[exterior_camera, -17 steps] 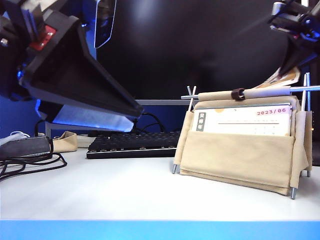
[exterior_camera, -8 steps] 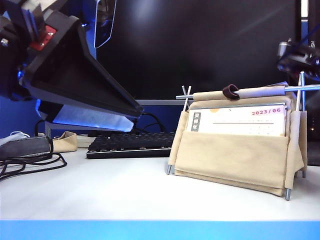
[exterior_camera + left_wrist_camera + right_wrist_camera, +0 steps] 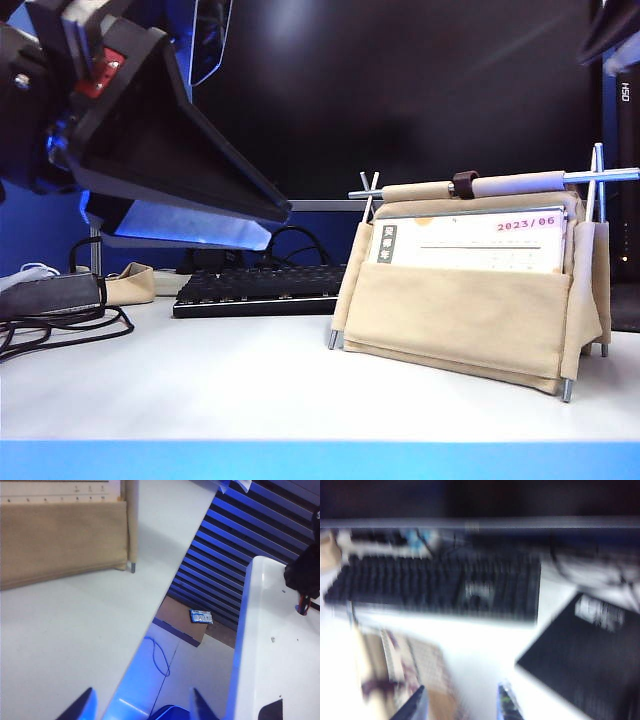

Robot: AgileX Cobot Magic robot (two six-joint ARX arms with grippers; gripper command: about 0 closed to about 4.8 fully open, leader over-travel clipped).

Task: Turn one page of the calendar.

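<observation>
The calendar stands on the white table at the right, a beige pouch on a silver rod frame, with the sheet "2023/06" at its front. The page is visible in the exterior view. The right wrist view is blurred and shows the calendar from above, too smeared to pick out the page. My right gripper hangs open above it, holding nothing; its arm only shows at the top right corner. My left gripper is open and empty over the table's front edge, well away from the calendar.
The bulky left arm fills the upper left. A black keyboard and a dark monitor sit behind the calendar. Cables and a dark box lie at the left. A black flat object is beside the keyboard.
The right gripper has risen from behind the calendar's top rod to the top right corner. The tan sheet seen behind the rod no longer shows. The calendar has slid slightly left.
</observation>
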